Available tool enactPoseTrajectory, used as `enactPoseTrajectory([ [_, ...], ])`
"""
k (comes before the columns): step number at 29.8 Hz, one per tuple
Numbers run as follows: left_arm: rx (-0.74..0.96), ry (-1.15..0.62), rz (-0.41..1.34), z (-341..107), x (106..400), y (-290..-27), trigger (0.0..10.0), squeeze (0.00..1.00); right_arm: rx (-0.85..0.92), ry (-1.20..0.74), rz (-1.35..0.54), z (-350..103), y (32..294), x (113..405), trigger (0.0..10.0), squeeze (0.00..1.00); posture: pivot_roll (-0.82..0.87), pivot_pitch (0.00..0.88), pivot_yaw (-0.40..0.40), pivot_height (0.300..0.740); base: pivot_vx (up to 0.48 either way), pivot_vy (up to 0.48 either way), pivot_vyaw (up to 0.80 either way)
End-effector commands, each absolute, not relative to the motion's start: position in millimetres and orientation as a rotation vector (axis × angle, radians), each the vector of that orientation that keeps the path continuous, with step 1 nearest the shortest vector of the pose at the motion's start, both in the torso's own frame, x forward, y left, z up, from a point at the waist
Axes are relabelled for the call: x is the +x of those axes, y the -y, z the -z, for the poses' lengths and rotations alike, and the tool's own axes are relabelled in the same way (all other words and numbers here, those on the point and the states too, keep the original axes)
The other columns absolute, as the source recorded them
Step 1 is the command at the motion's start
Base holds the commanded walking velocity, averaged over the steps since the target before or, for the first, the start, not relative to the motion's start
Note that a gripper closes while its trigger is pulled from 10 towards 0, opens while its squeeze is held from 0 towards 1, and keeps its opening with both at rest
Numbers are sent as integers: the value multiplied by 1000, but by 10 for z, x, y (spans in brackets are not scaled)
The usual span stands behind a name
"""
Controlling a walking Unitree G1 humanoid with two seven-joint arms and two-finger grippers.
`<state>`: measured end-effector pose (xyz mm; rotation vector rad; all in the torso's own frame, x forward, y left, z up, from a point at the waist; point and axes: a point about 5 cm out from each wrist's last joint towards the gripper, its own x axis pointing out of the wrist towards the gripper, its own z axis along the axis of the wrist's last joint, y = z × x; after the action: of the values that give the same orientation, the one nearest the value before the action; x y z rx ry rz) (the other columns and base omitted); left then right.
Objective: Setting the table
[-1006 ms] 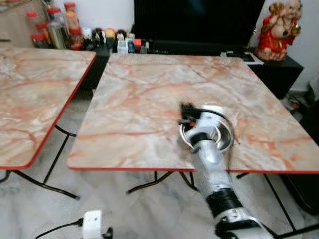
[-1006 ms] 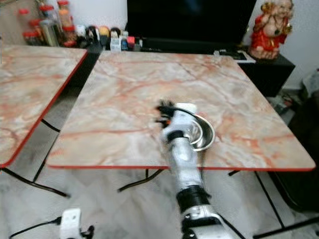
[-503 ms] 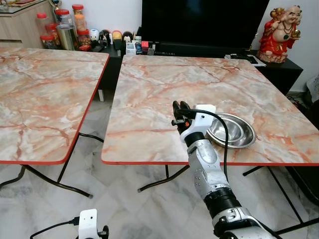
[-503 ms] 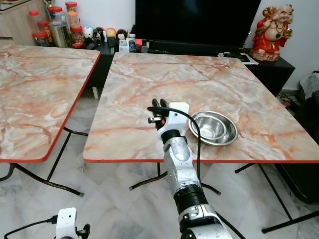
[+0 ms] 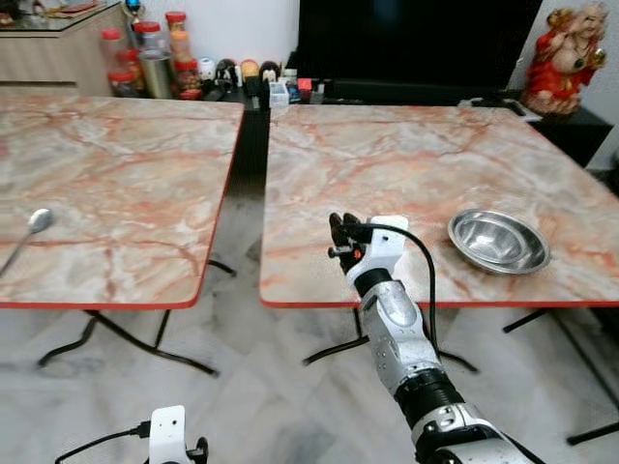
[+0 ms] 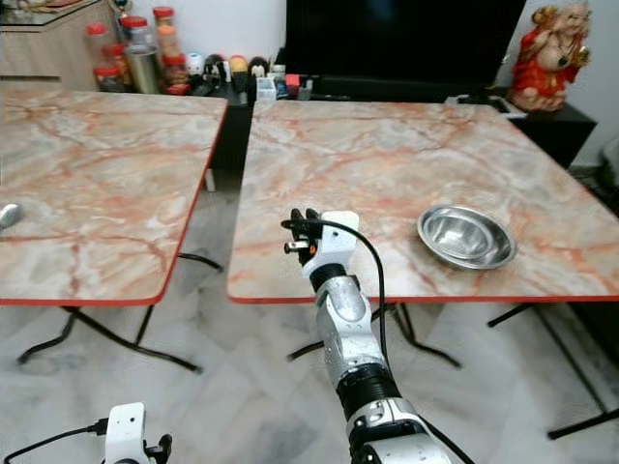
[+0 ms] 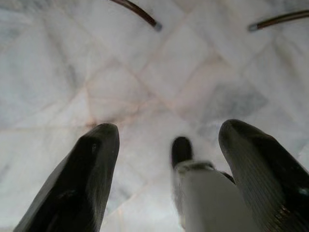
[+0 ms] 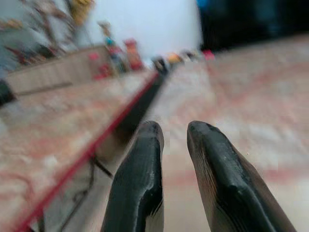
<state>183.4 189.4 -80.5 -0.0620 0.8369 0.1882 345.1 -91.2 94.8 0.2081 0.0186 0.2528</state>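
Observation:
A steel bowl sits upright near the front right edge of the right marble table. My right gripper hovers over that table's front edge, well to the left of the bowl, with its fingers nearly together and nothing between them. A metal spoon lies on the left marble table at the left edge of the view. My left gripper hangs open over the tiled floor, holding nothing.
A narrow gap of floor separates the two red-edged tables. Jars and small items line the back, beside a dark TV and a red figurine. A white device with a cable is part of my left arm.
The view has swung left, bringing the spoon into sight. My right gripper has drawn away leftward from the bowl, which stays on the table.

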Motion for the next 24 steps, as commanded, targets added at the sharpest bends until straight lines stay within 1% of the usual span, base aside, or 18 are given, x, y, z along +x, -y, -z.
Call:
enactPoseTrajectory([
  [1, -58, -850, -196, 811, 1820, -1934, 10000, 0, 215, 5, -267, -1011, 861, 3474, 10000, 0, -1, 0, -49, 740, 0, 382, 0],
  [2, -58, -850, -196, 811, 1821, -1932, 10000, 0, 210, -18, -259, -946, 892, 3455, 10000, 0, 2, 0, -52, 740, 0, 386, 0],
  [3, -58, -849, -196, 810, 1822, -1930, 10000, 0, 190, -73, -247, -787, 964, 3396, 10000, 0, 2, 0, -53, 740, 0, 386, 0],
  [6, -59, -849, -196, 811, 1820, -1931, 10000, 0, 184, -86, -250, -737, 977, 3367, 10000, 0, 2, 0, -53, 740, 0, 386, 0],
  [24, -56, -850, -201, 815, 1805, -1946, 10000, 0, 173, -108, -266, -646, 964, 3323, 10000, 0, 5, 0, -53, 740, 0, 384, 0],
])
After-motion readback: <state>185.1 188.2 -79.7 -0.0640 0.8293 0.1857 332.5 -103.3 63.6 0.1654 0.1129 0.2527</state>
